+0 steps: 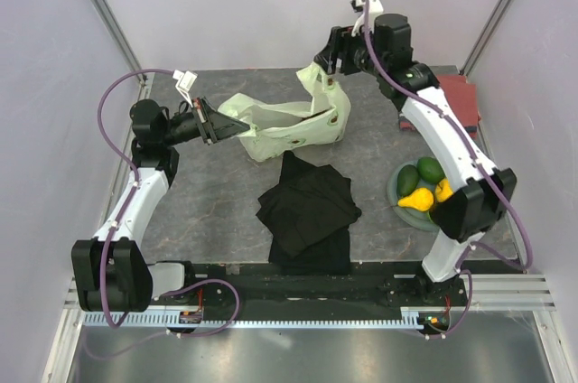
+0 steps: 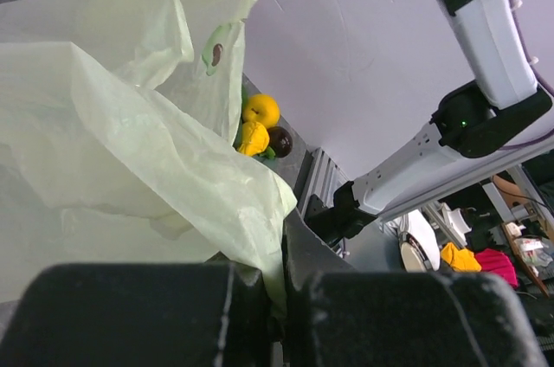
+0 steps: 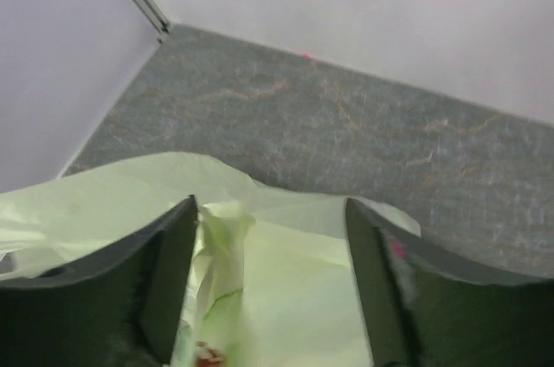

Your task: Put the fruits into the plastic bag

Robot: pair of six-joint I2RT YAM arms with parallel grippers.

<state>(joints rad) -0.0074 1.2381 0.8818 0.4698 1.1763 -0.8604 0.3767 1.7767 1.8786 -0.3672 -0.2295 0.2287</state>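
Observation:
The pale yellow-green plastic bag (image 1: 289, 126) lies at the back middle of the table, its right side standing up. My left gripper (image 1: 237, 128) is shut on the bag's left edge, and the film is pinched between the jaws in the left wrist view (image 2: 286, 250). My right gripper (image 1: 323, 67) is open at the bag's raised handle (image 3: 216, 246), which leans on one finger. The fruits sit on a plate (image 1: 394, 193) at the right: green ones (image 1: 430, 168) and yellow ones (image 1: 417, 200). A dark maroon one (image 2: 280, 140) shows in the left wrist view. The grape bunch is not visible.
A folded black cloth (image 1: 307, 207) lies in front of the bag at the table's middle. A red-orange cloth (image 1: 456, 94) lies at the back right, behind the right arm. Walls close in the table on three sides.

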